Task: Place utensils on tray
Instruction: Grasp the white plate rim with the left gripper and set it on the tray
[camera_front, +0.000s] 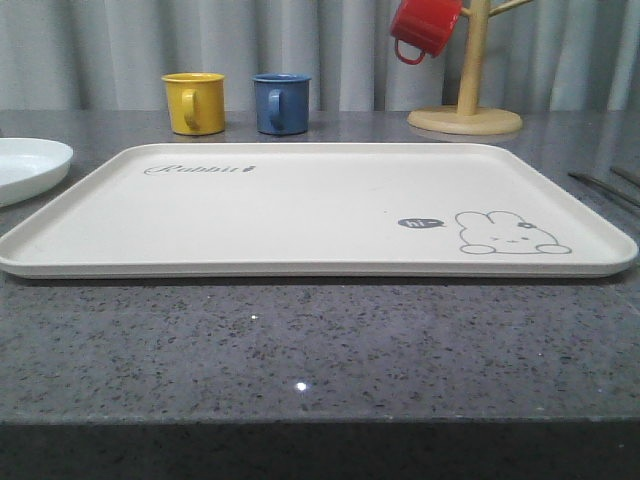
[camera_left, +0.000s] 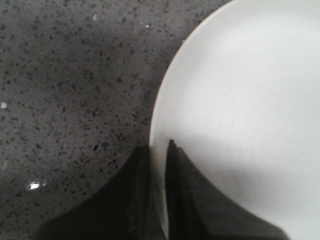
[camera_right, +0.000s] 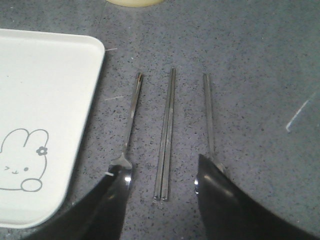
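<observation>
The cream tray (camera_front: 300, 215) with the rabbit drawing lies in the middle of the table with nothing on it. At its left sits the white plate (camera_front: 25, 165). My left gripper (camera_left: 159, 146) is closing on the plate (camera_left: 240, 100), one finger outside the rim and one inside. Right of the tray (camera_right: 45, 100) lie the fork (camera_right: 132, 112), the chopsticks (camera_right: 166, 130) and the spoon (camera_right: 208, 110), side by side on the table. My right gripper (camera_right: 161, 170) hangs open over them, a finger on each side of the chopsticks. Its fingers hide the fork's head and the spoon's bowl.
A yellow mug (camera_front: 195, 102) and a blue mug (camera_front: 280, 102) stand behind the tray. At the back right a wooden mug tree (camera_front: 468, 90) holds a red mug (camera_front: 425, 28). Its base (camera_right: 132, 1) lies just beyond the utensil handles.
</observation>
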